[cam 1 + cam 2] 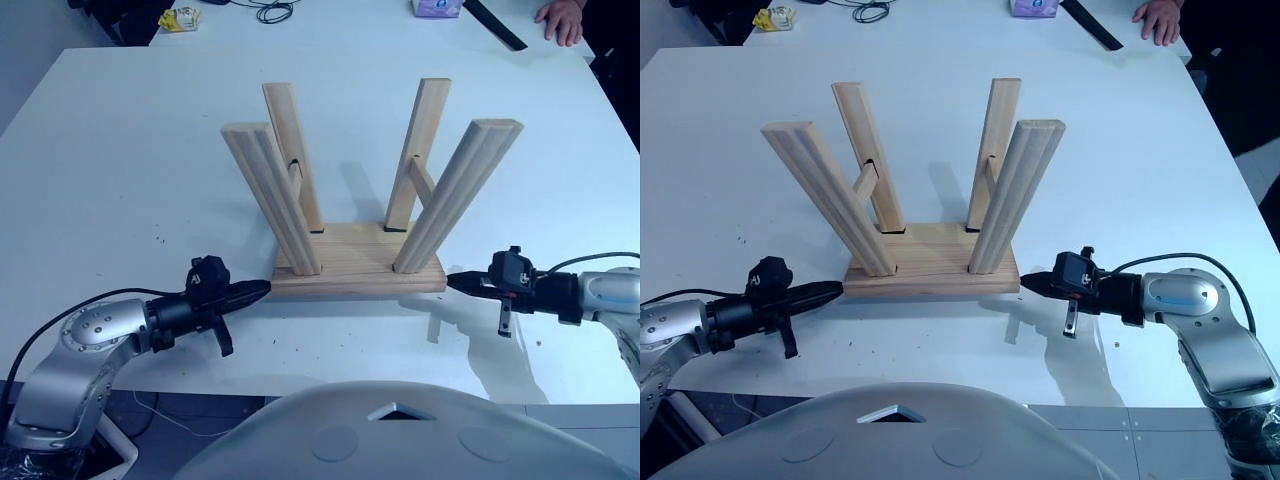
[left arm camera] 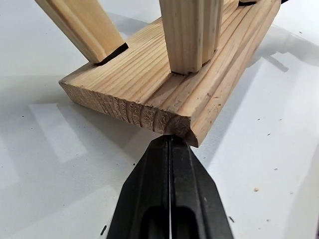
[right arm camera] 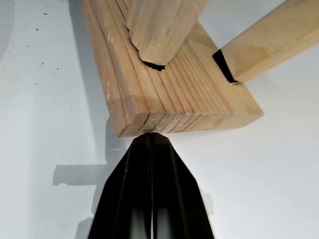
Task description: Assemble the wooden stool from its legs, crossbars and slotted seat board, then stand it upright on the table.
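The wooden stool lies upside down mid-table, its slotted seat board (image 1: 358,262) tilted with its near edge raised off the white surface. Several legs (image 1: 272,195) splay upward from it, joined in pairs by short crossbars (image 1: 420,180). My left gripper (image 1: 262,288) is shut with nothing in it, its tip touching the board's near left corner (image 2: 174,130). At the opposite end my right gripper (image 1: 452,281) is also shut and empty, its tip just at the board's near right corner (image 3: 144,127). Both pairs of black fingers (image 2: 169,194) are pressed together in the wrist views.
The white table (image 1: 120,180) stretches wide around the stool. At its far edge lie a yellow packet (image 1: 180,18), cables (image 1: 272,10), a purple box (image 1: 437,7) and a black strip (image 1: 495,25). A person's hand (image 1: 560,18) rests at the far right corner.
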You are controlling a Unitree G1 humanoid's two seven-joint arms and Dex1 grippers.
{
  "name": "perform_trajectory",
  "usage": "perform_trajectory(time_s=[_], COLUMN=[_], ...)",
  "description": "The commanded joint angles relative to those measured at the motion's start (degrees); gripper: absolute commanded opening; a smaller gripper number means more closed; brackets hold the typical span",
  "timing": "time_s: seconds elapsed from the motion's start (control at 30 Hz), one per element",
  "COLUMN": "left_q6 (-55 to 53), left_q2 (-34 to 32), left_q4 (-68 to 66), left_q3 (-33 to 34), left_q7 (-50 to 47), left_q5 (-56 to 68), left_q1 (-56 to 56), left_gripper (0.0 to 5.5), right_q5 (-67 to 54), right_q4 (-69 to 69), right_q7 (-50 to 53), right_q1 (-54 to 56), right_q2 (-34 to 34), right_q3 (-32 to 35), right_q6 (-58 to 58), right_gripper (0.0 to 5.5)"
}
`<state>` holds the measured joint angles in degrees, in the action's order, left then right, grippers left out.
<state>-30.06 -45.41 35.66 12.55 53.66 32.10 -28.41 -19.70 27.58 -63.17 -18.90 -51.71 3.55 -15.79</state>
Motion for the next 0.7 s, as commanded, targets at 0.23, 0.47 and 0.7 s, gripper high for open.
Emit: perform_trajectory(time_s=[0.23,0.47,0.7], left_q6=[-5.55,-7.07,-7.83], left_q2=[0.88,0.76,0.25], left_q4=[9.88,11.68,10.08], left_q3=[5.32,6.69,9.26], left_q7=[-0.56,-1.06,-0.58], left_q5=[17.68,20.50,23.35], left_q1=[4.34,1.42,1.76], left_gripper=[0.02,0.02,0.02], right_q5=[-11.63,-16.49,-17.49], right_q4=[8.77,10.15,11.13], right_q7=[-3.99,-5.31,-6.51], right_q1=[0.51,1.56,1.05], right_q2=[-0.66,-2.31,-3.15], right_q3=[4.48,9.93,11.21], right_q6=[-3.85,-7.27,-8.71], right_gripper=[0.00,0.00,0.00])
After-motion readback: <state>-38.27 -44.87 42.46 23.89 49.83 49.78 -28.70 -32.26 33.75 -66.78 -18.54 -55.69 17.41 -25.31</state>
